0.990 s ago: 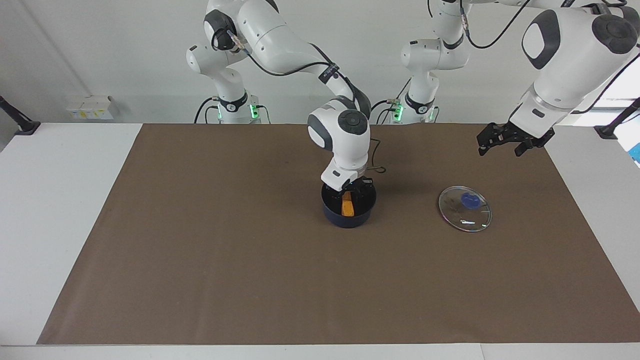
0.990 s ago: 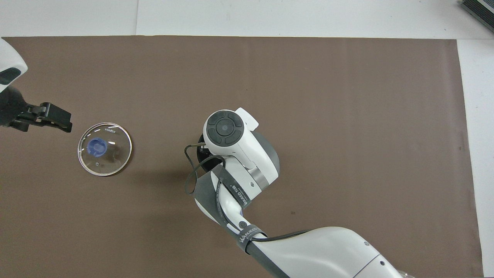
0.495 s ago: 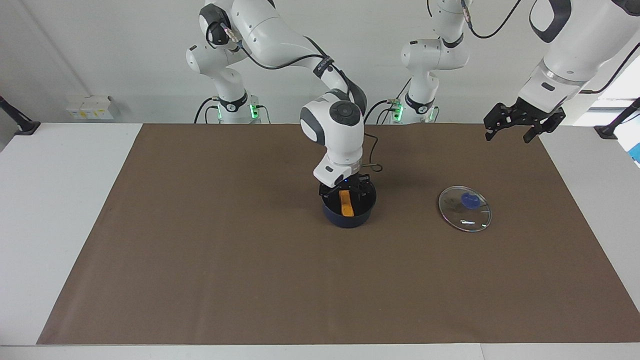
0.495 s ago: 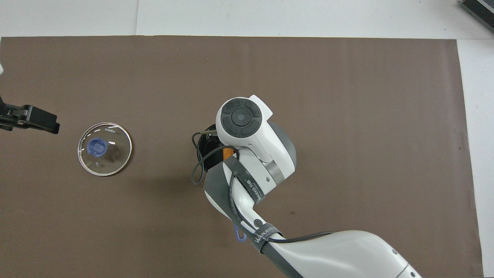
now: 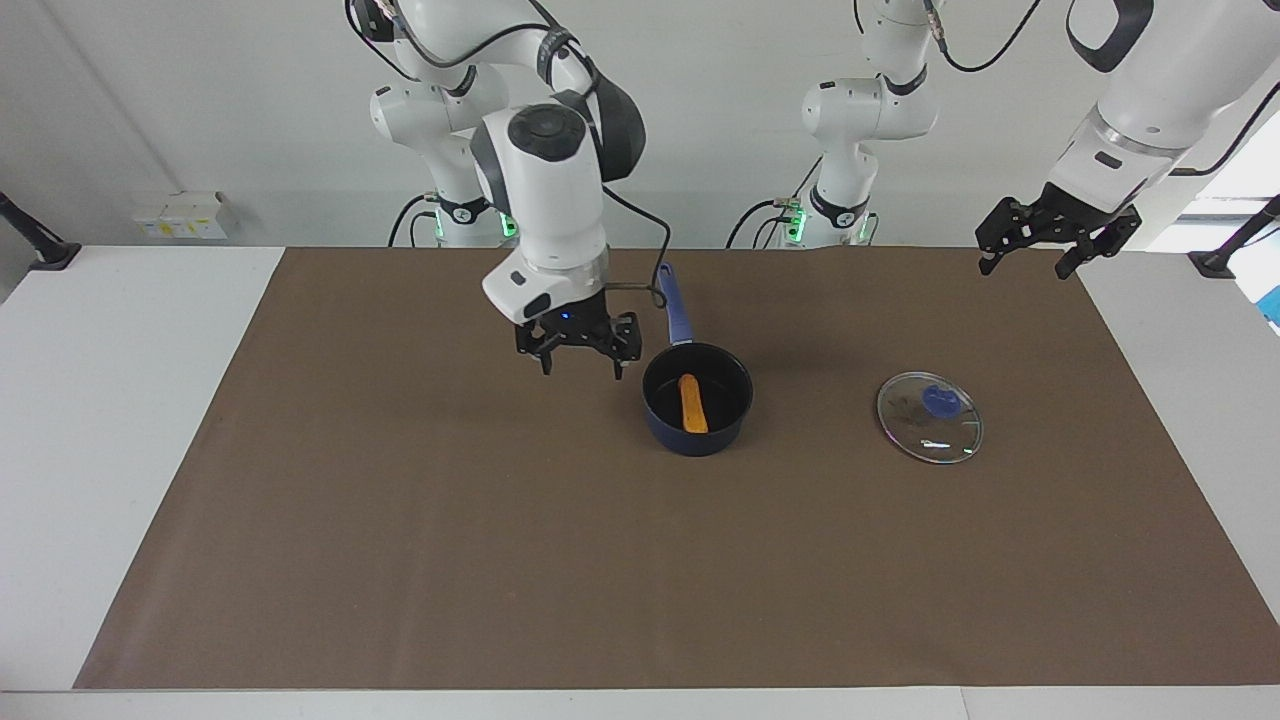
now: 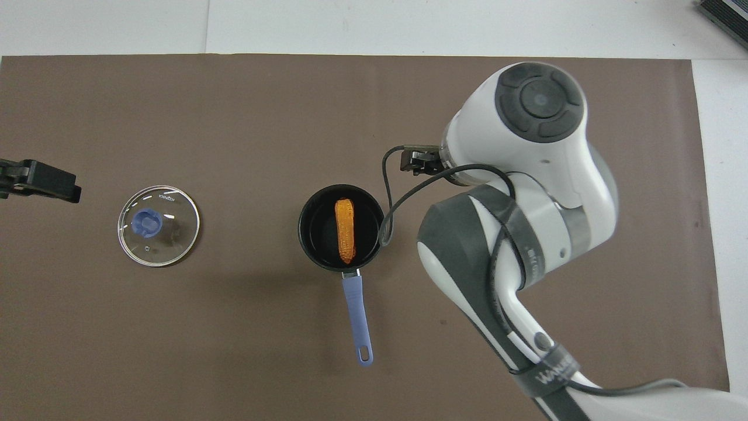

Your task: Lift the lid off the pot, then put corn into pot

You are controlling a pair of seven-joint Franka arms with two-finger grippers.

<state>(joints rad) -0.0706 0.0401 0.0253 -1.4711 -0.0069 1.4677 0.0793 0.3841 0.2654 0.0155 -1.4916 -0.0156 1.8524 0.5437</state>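
With the corn (image 5: 692,403) lying in the pot (image 5: 697,398), long axis along the handle line, the lid (image 5: 930,416) rests on the desk toward the left arm's end. Right gripper (image 5: 579,362), jaws open and empty, hangs beside the pot; left gripper (image 5: 1037,252), jaws open, waits.

In the overhead view the right arm's white wrist covers most of the right hand (image 6: 418,162), and the picture's edge cuts off the left hand (image 6: 41,181). In the facing view both arms' upper links run out of frame.
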